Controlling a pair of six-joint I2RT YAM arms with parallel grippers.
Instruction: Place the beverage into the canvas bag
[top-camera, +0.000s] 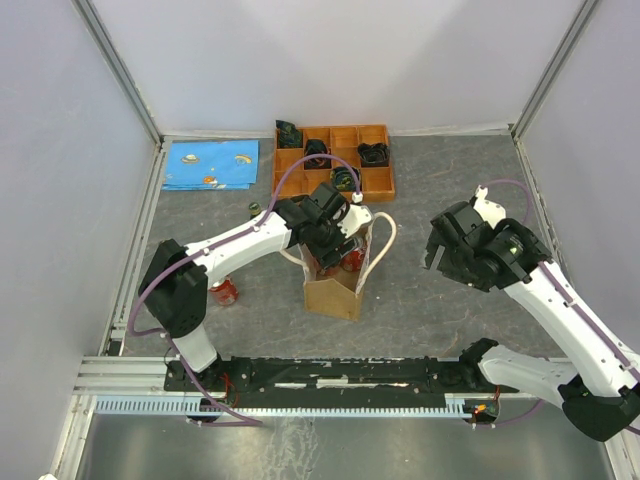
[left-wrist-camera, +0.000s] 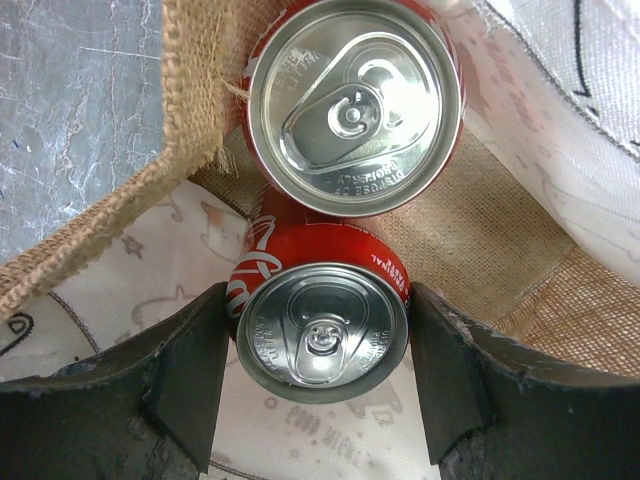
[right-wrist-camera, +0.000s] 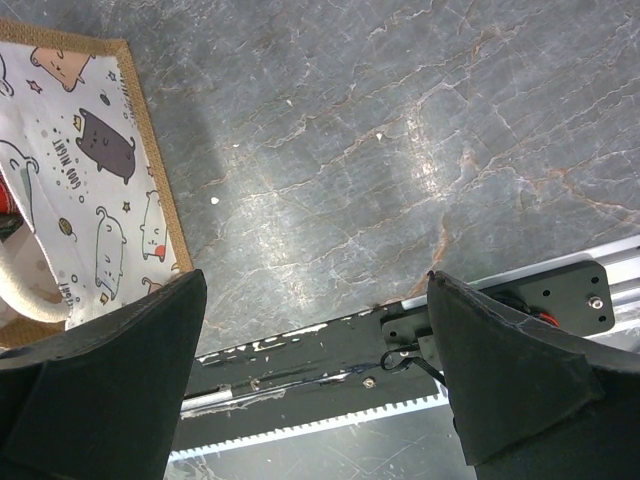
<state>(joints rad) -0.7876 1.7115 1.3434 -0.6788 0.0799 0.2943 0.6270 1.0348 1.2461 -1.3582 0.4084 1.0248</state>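
Beverage can (left-wrist-camera: 322, 345) clasped by left pincer (left-wrist-camera: 318, 300) pointing down inside canvas bag (left-wrist-camera: 120, 235)

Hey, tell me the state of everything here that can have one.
Canvas bag: upright, open, two cans inside.
Coca-Cola can: inside the bag, unopened.
Second can: inside the bag, unopened.
Third red can: on the table, outside the bag.
Left gripper: straddling the Coca-Cola can, grip unclear.
Right gripper: open, empty.
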